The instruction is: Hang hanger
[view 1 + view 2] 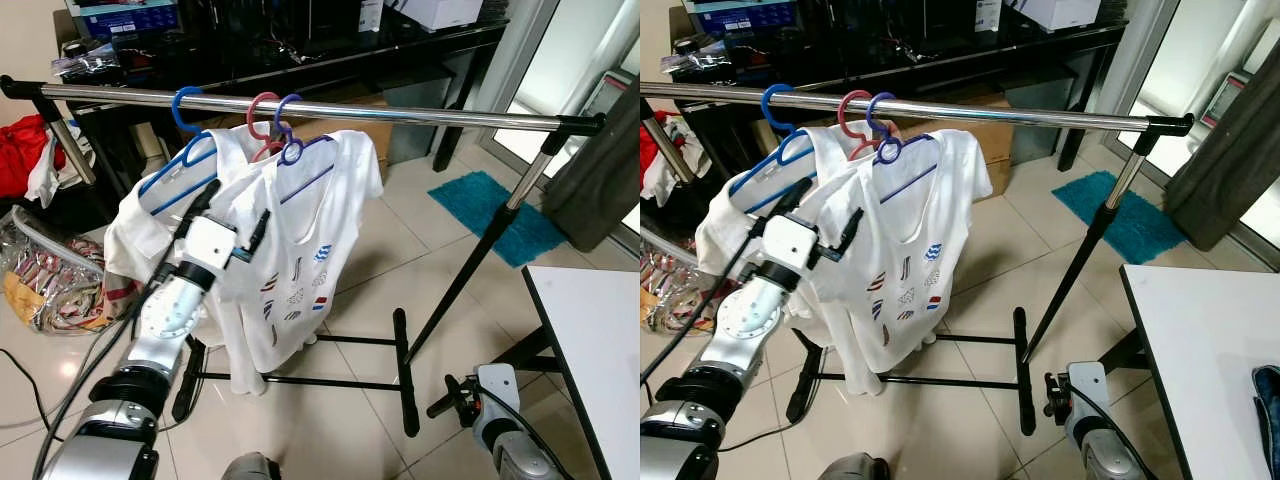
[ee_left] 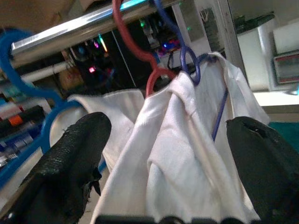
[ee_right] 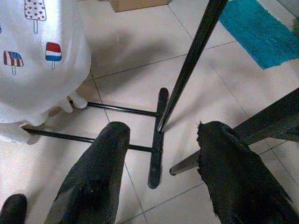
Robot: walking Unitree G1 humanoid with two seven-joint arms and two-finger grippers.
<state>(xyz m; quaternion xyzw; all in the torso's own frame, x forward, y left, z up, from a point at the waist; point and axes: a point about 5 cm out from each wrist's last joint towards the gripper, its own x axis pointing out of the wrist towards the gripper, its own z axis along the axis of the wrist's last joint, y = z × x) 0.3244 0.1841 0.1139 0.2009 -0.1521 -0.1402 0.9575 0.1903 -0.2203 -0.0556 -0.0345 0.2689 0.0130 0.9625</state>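
Hanger (image 1: 300,160), purple, hooked on chrome rail (image 1: 420,115) just right of red hanger (image 1: 262,125), white shirt (image 1: 290,250) draped on it. We note left gripper (image 1: 232,218) raised against shirt front, fingers spread wide, holding nothing. Right gripper (image 3: 159,172) low near rack foot (image 3: 156,140), fingers apart, empty. Risks we judge: finger snagging cloth on withdrawal, dragging hook off rail; purple hook sitting shallow, shirt weight tipping it; blue hanger (image 1: 180,150) at left disturbed by arm.
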